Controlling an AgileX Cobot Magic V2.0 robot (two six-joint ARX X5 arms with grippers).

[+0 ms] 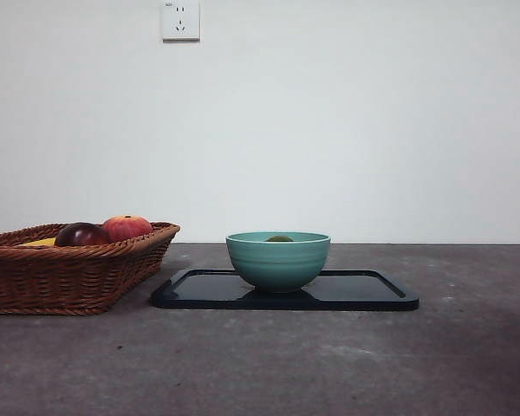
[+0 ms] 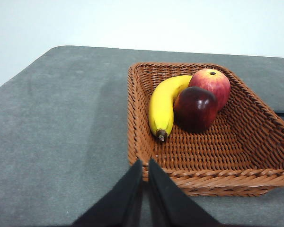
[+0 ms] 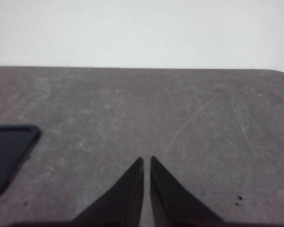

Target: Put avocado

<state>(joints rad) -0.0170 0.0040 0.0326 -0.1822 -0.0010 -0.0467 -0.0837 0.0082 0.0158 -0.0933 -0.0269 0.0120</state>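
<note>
avocado (image 1: 279, 238): only a dull olive-green top showing over rim of teal bowl (image 1: 277, 262), bowl on black tray (image 1: 364, 295) | left gripper (image 2: 145, 163): jaws closed, empty, just short of wicker basket (image 2: 142, 142) | right gripper (image 3: 146, 161): jaws closed, empty, above bare table (image 3: 180, 109)

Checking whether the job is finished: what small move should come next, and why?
Probably none beyond keeping both arms back: the avocado already sits in the green bowl on the black tray, and the left gripper and right gripper are shut and empty.
</note>
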